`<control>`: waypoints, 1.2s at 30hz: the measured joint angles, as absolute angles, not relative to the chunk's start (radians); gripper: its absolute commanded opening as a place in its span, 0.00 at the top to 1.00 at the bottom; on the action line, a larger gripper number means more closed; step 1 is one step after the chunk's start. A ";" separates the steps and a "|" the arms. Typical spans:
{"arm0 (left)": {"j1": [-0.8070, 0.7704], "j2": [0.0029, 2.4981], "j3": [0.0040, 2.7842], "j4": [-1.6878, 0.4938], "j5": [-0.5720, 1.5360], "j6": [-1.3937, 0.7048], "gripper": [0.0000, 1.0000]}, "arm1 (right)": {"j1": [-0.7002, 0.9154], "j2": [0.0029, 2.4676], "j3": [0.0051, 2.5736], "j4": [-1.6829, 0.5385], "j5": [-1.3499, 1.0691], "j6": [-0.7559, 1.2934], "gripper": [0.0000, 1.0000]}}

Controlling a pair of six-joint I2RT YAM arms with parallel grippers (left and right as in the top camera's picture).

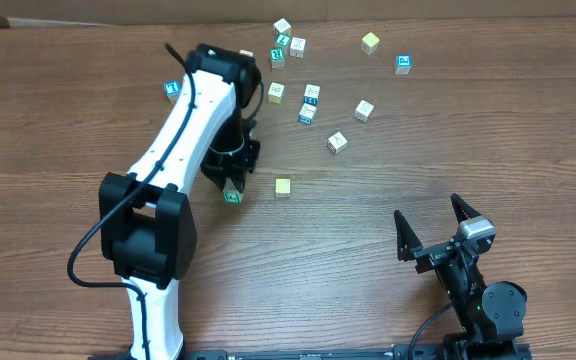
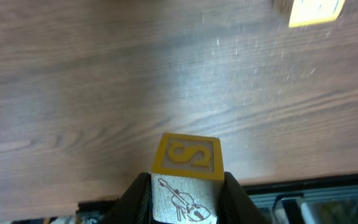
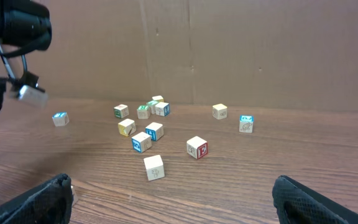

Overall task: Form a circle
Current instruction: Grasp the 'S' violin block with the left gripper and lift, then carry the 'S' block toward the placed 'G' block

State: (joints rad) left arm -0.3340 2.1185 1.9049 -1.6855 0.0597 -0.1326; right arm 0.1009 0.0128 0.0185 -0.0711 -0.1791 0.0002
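Observation:
No circle of cubes shows in any view; the small cubes lie scattered. My left gripper (image 1: 231,190) is shut on a cube (image 2: 187,155) with a yellow S face and a violin print, held well above the table left of centre. Its black fingers (image 2: 138,199) press both sides of the cube. A pale yellow cube (image 1: 283,187) lies just to its right, apart from it, and also shows in the left wrist view (image 2: 316,9). My right gripper (image 1: 428,212) stands open at the front right, nothing between its fingers (image 3: 291,190).
Loose cubes are spread over the far table: a red-marked cube (image 1: 337,143), a whitish cube (image 1: 364,110), blue-faced cubes (image 1: 309,105), a cluster at the back (image 1: 286,40), a yellow-green cube (image 1: 370,42), a blue-faced cube (image 1: 403,64) and another by the left arm (image 1: 172,90).

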 measured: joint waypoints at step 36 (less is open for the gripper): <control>-0.437 1.641 1.056 -0.918 0.003 -0.231 0.85 | 0.101 0.013 0.019 -0.071 -0.179 -0.001 0.00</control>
